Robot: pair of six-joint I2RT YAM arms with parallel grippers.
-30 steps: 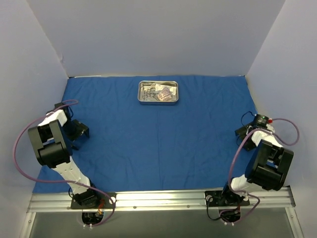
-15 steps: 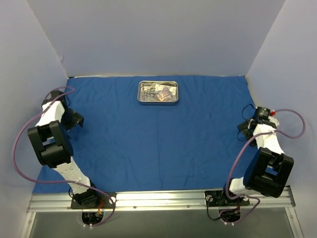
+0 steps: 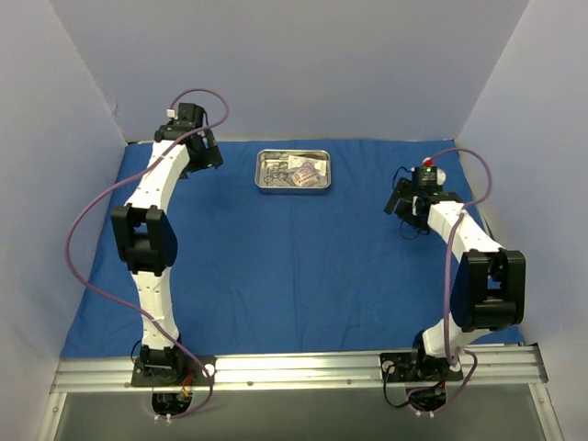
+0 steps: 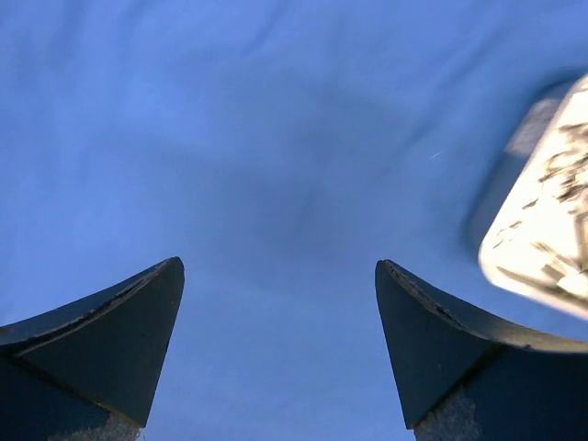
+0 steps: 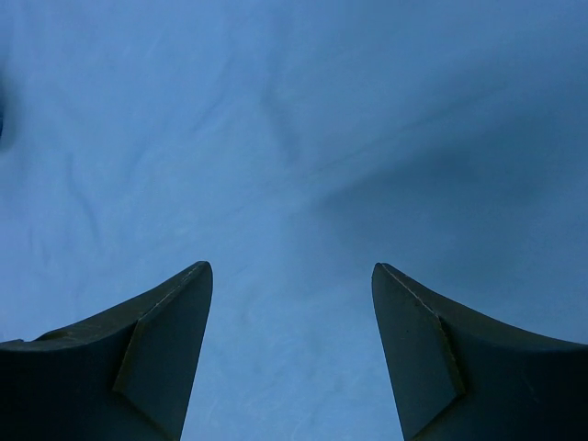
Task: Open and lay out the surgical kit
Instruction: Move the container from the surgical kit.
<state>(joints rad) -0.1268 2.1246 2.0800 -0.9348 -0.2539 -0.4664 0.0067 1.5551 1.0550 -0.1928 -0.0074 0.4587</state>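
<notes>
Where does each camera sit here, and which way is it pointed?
Top external: fixed above and behind the bases, looking down on the blue cloth and steel tray; left arm and right arm show whole.
Left wrist: on the left arm, facing down at cloth; left claw open at bottom, tray edge at right.
Right wrist: on the right arm, facing down at bare cloth; right claw open at bottom.
Shared: top and left wrist both see the tray; all see cloth.

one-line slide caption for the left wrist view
Open left gripper above the blue cloth wrap, with the steel tray blurred at the right edge.
</notes>
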